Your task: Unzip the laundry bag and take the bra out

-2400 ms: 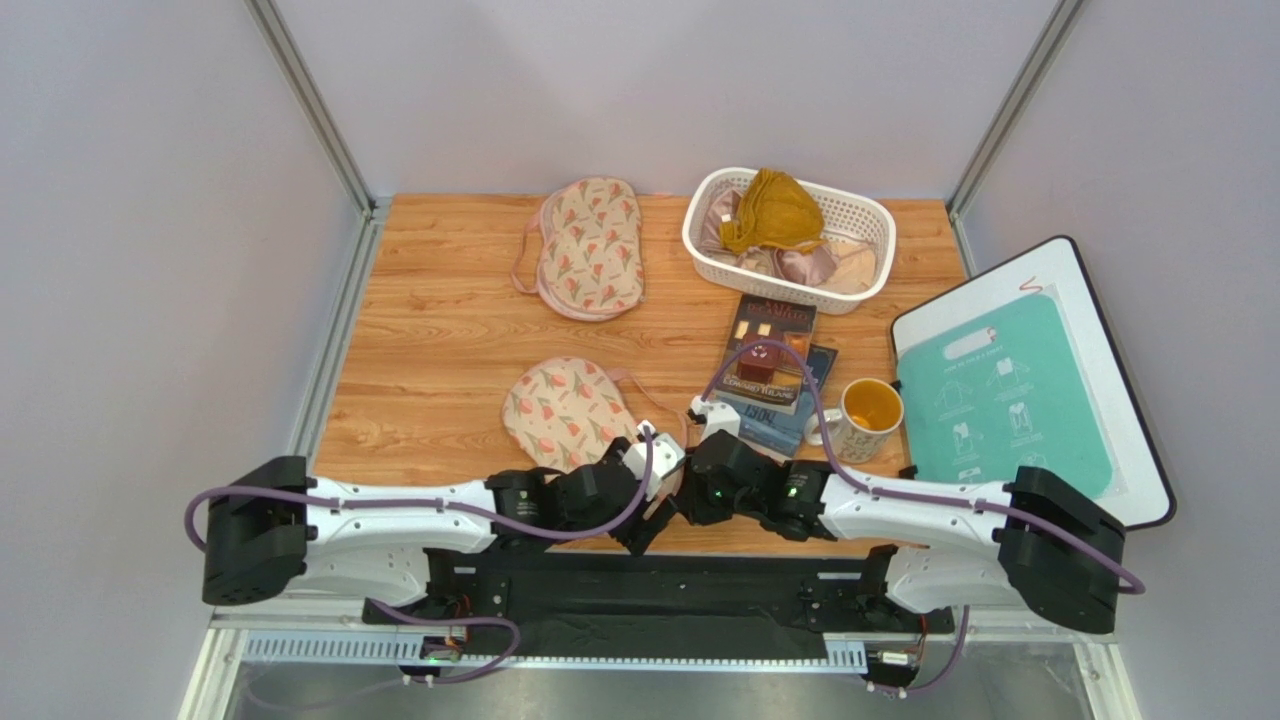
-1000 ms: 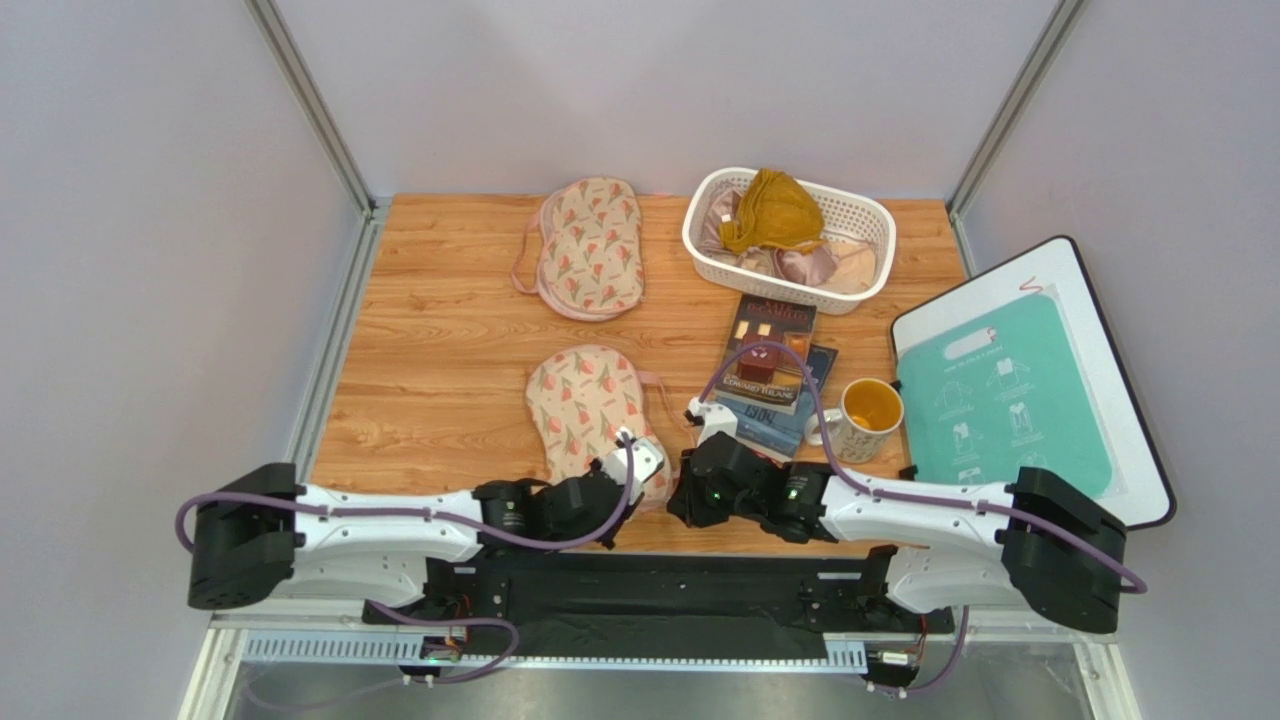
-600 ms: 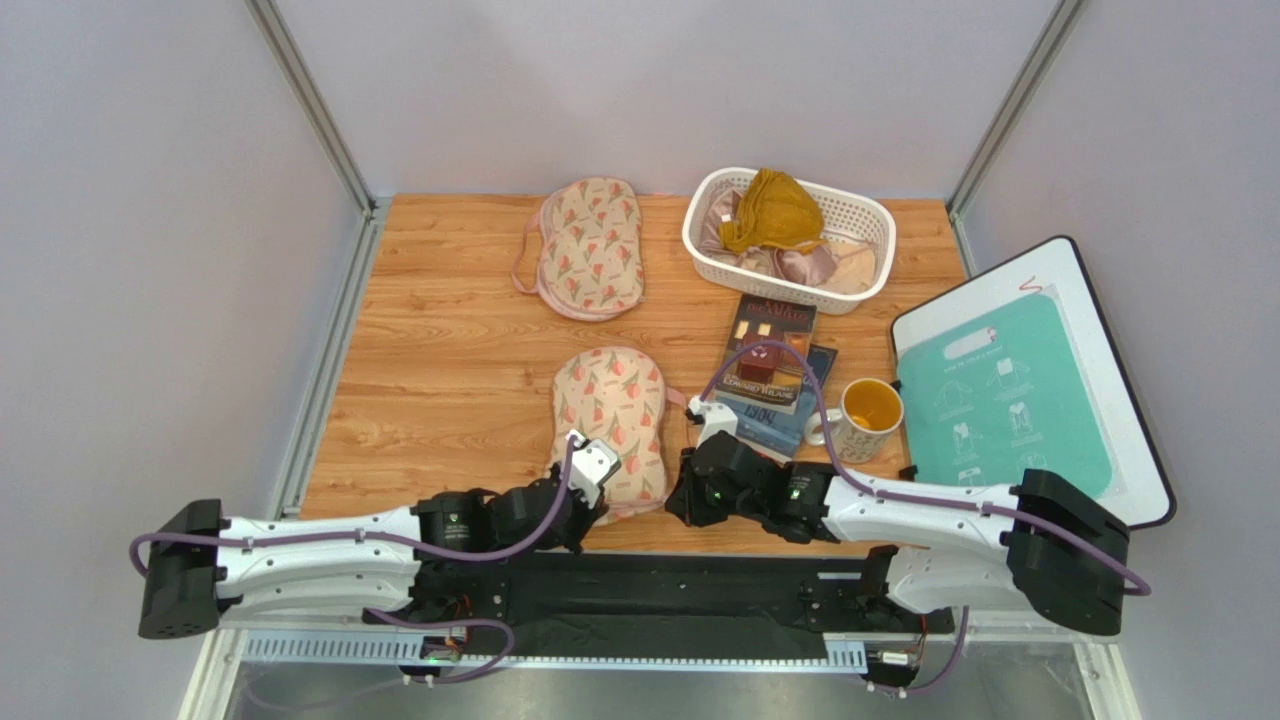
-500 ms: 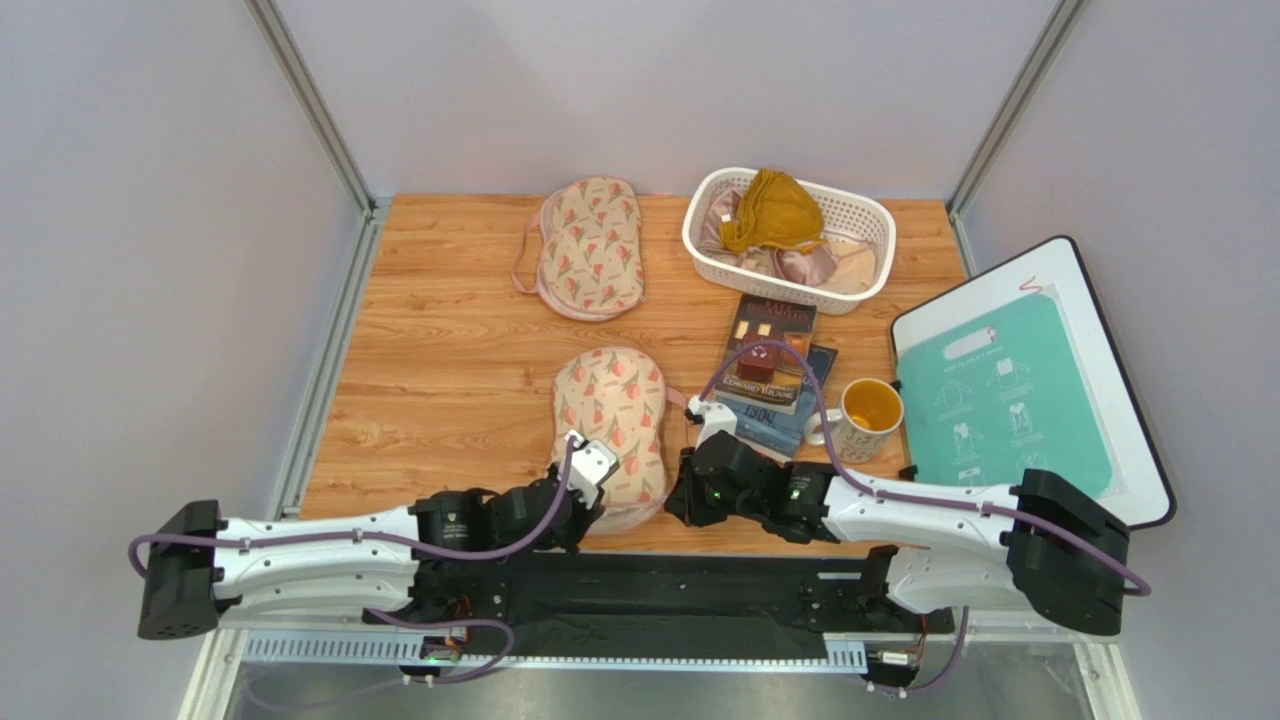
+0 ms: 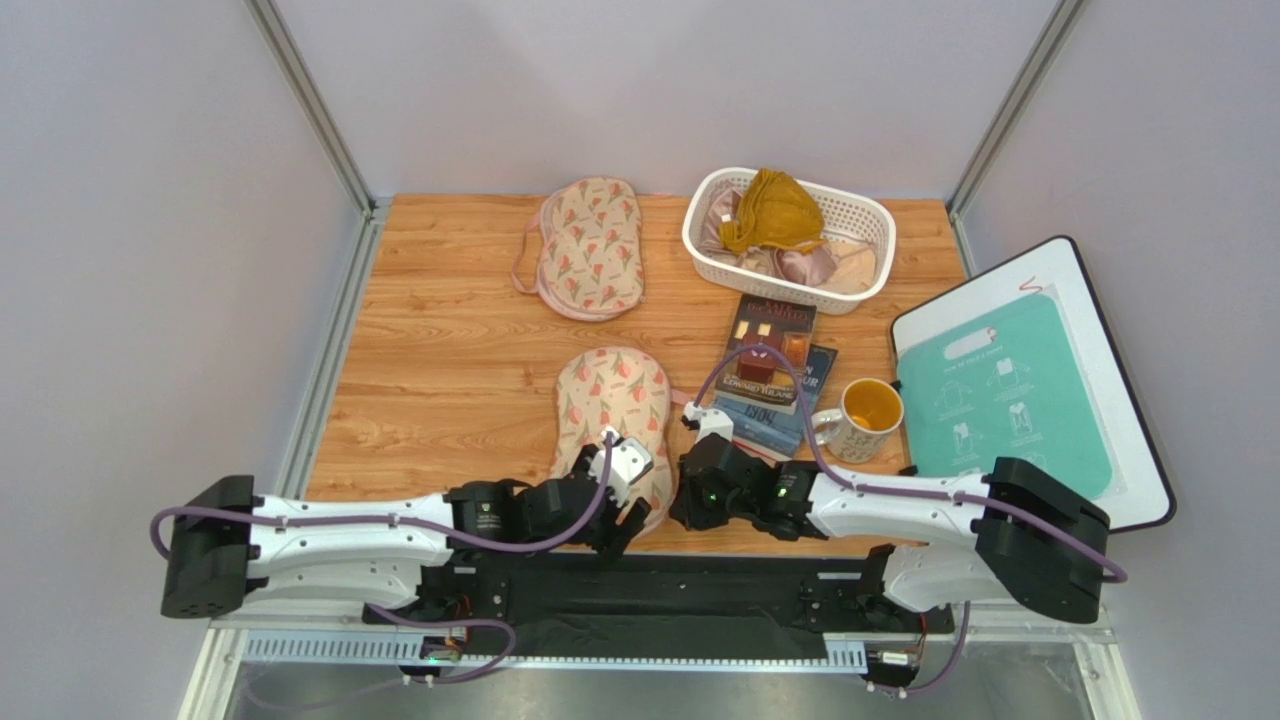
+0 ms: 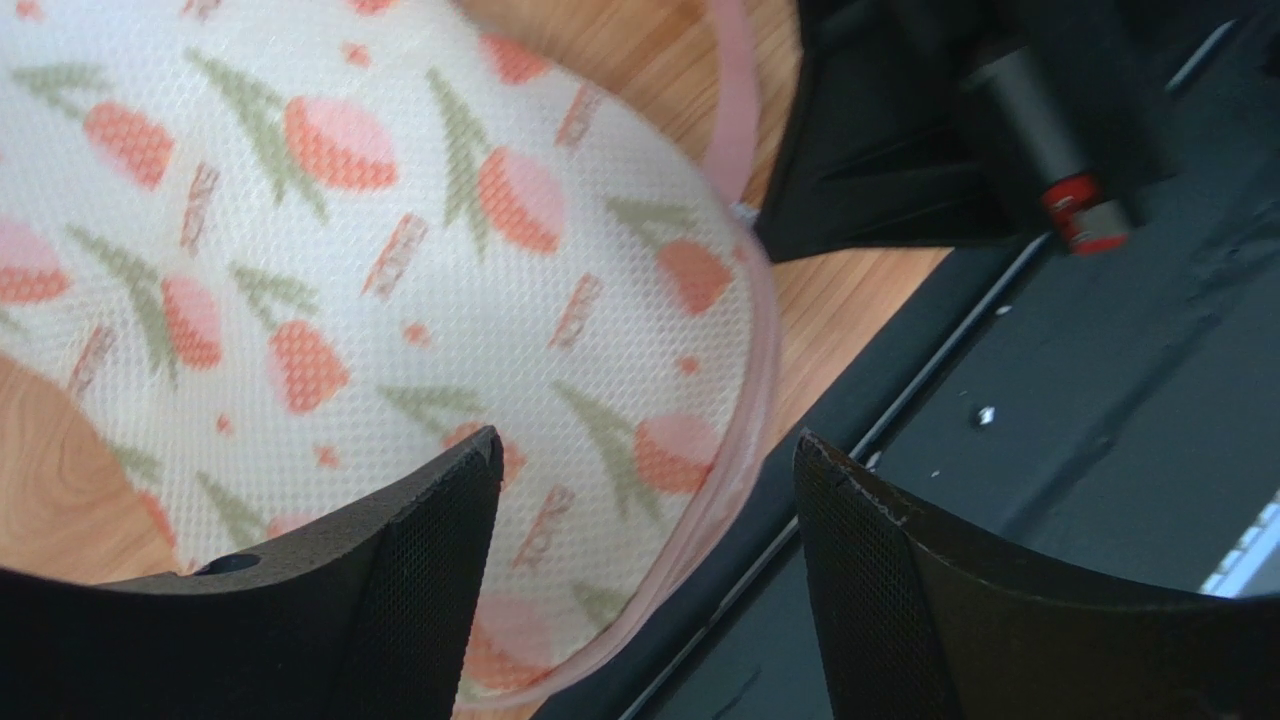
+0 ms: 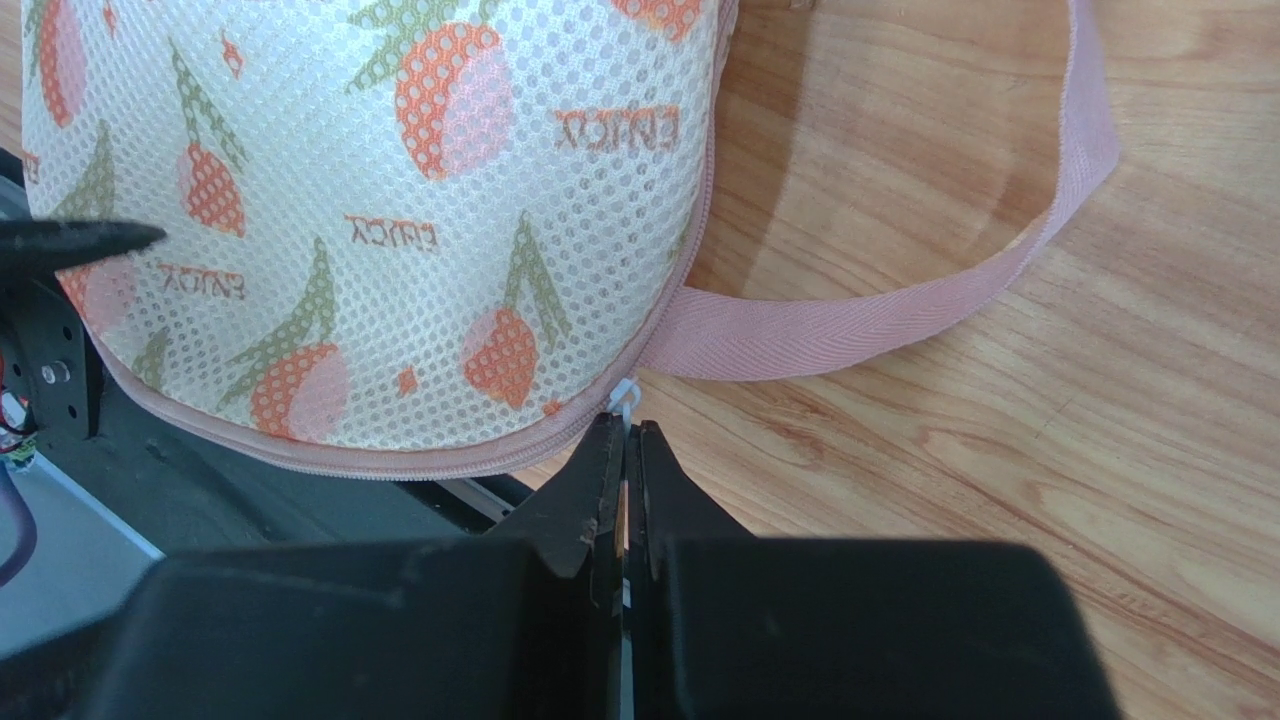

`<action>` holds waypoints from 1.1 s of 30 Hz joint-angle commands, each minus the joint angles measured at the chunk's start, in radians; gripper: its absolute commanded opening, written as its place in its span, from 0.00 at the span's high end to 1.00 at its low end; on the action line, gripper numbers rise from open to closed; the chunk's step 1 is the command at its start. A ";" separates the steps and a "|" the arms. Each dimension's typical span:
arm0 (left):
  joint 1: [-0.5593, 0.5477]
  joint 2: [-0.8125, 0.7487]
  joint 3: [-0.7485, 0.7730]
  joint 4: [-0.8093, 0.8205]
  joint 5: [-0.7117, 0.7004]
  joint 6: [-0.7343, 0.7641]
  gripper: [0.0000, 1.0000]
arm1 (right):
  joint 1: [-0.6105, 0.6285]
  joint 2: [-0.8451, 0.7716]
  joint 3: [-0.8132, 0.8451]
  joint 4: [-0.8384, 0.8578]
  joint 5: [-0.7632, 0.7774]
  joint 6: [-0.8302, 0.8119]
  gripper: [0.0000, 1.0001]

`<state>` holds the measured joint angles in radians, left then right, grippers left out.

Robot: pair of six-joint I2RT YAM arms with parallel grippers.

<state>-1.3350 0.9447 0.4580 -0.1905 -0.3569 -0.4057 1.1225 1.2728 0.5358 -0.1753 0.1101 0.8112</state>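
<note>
The near laundry bag (image 5: 609, 413) lies lengthwise on the wooden table, its near end at the table's front edge. A second, like bag (image 5: 589, 245) lies at the back. My left gripper (image 5: 622, 477) is open, its fingers (image 6: 428, 593) straddling the bag's near pink-trimmed end (image 6: 376, 270). My right gripper (image 5: 694, 455) is shut (image 7: 624, 443) on the white zip pull (image 7: 625, 399) at the bag's near right corner (image 7: 376, 195), beside its pink strap (image 7: 902, 300). The zip looks closed. The bra is hidden.
A white basket (image 5: 860, 270) with mustard and pinkish-beige garments stands at the back right. Books (image 5: 769, 368) and a yellow mug (image 5: 867, 416) lie right of the bag. A white board with a teal mat (image 5: 1022, 383) leans at the right. The black base rail (image 5: 646, 578) borders the front edge.
The near bag swung from slanting left to lying lengthwise and shifted right. My left gripper moved left, then back right to the bag's near end. My right gripper hardly moved.
</note>
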 commanded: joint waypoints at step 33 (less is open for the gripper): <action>-0.067 0.375 0.119 0.132 -0.119 -0.038 1.00 | 0.010 -0.096 -0.002 -0.015 0.011 0.013 1.00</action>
<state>-1.3991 1.3647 0.6014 -0.0322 -0.4507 -0.4301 1.1294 1.2053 0.5350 -0.1898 0.1032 0.8150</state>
